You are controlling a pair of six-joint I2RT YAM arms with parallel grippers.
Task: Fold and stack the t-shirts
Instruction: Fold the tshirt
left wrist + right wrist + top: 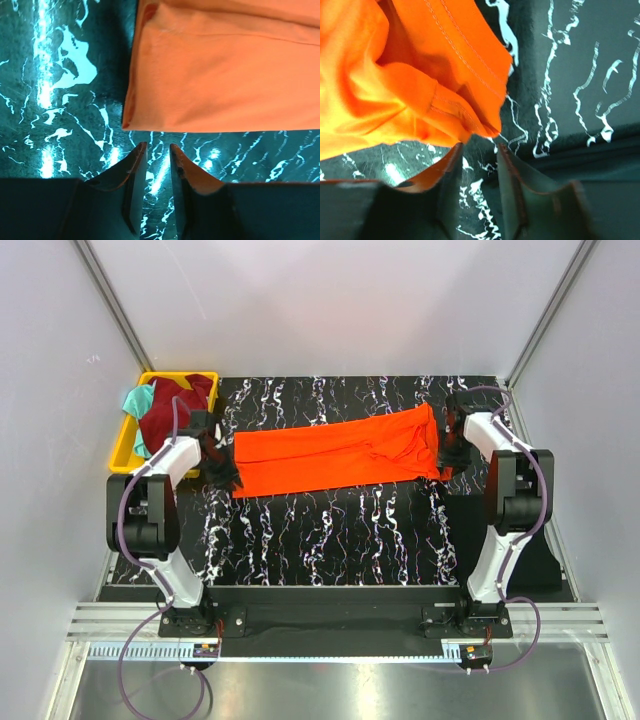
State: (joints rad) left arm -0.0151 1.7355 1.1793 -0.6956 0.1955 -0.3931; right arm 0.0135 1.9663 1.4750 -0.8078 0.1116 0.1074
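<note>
Across the mat (330, 530), seen from the top camera, the orange shirt (340, 452) lies as a long folded strip, its right end bunched. At the shirt's left end sits the left gripper (225, 478); at its right end, the right gripper (452, 455). Left of the shirt, on the mat's back left corner, a yellow bin (122, 453) holds a dark red cloth (170, 410) and a teal cloth (138, 400). From the left wrist, the shirt's smooth folded corner lies flat just ahead of the fingertips (141, 150); the jaws stand a narrow gap apart with only mat between them, touching no cloth. From the right wrist, the shirt's stitched hem and rumpled folds hang just above the fingertips (452, 155); the jaws are parted and grip nothing, the hem's corner lying close over the gap.
</note>
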